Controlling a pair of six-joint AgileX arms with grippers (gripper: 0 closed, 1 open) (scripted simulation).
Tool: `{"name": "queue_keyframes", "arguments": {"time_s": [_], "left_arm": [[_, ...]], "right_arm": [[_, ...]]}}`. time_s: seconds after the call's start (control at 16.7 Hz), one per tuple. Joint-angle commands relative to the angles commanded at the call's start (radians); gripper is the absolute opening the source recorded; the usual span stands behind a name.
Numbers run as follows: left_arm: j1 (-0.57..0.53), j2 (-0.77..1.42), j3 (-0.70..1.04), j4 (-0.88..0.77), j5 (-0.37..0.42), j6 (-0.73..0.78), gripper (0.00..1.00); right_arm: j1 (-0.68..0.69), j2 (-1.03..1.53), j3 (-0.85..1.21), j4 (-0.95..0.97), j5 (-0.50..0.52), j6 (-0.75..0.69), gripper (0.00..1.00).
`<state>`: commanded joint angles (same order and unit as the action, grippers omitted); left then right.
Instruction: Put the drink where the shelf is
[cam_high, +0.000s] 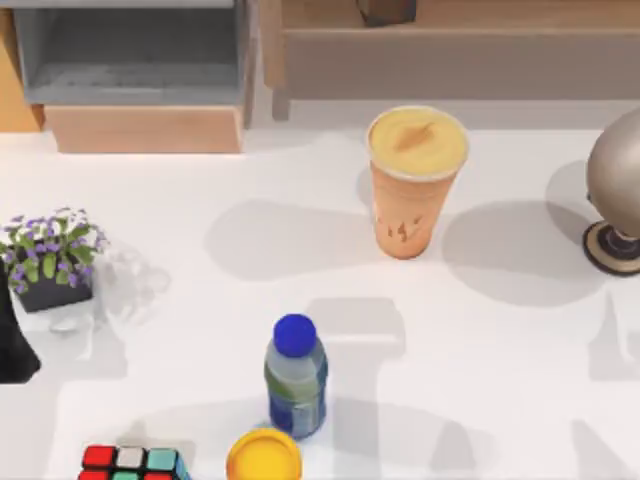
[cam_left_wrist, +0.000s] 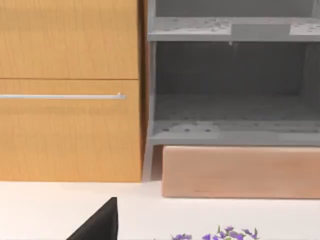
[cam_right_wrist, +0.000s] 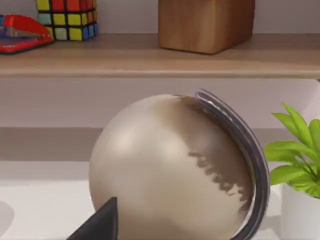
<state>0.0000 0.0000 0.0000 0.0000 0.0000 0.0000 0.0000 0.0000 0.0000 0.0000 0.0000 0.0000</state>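
The drink (cam_high: 415, 180), a tall tapered orange-tan cup with a creamy yellow top, stands upright on the white table right of centre. Nothing holds it. Just behind it, along the back edge, runs the long low wooden shelf (cam_high: 450, 55). Its top board (cam_right_wrist: 150, 57) also appears in the right wrist view. A dark part of my left gripper (cam_left_wrist: 100, 222) shows in the left wrist view, facing the grey cubby. A dark part of my right gripper (cam_right_wrist: 100, 222) sits close in front of a globe. Both are far from the drink.
A grey cubby (cam_high: 130, 60) on a pale wood base stands back left. A blue-capped bottle (cam_high: 296, 375), a yellow round object (cam_high: 264, 458) and a Rubik's cube (cam_high: 135, 462) sit near the front. Purple flowers (cam_high: 50, 255) are at left and a globe (cam_high: 620, 190) at right.
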Motion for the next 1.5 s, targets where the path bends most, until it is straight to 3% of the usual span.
{"name": "queue_keyframes", "arguments": {"time_s": [0.3,0.6,1.5], "left_arm": [[0.000,0.000,0.000,0.000,0.000,0.000,1.00],[0.000,0.000,0.000,0.000,0.000,0.000,1.00],[0.000,0.000,0.000,0.000,0.000,0.000,1.00]], "right_arm": [[0.023,0.053,0.014,0.037,0.027,0.000,1.00],[0.141,0.316,0.075,0.210,0.148,0.009,1.00],[0.737,1.699,0.459,1.184,0.757,0.038,1.00]]}}
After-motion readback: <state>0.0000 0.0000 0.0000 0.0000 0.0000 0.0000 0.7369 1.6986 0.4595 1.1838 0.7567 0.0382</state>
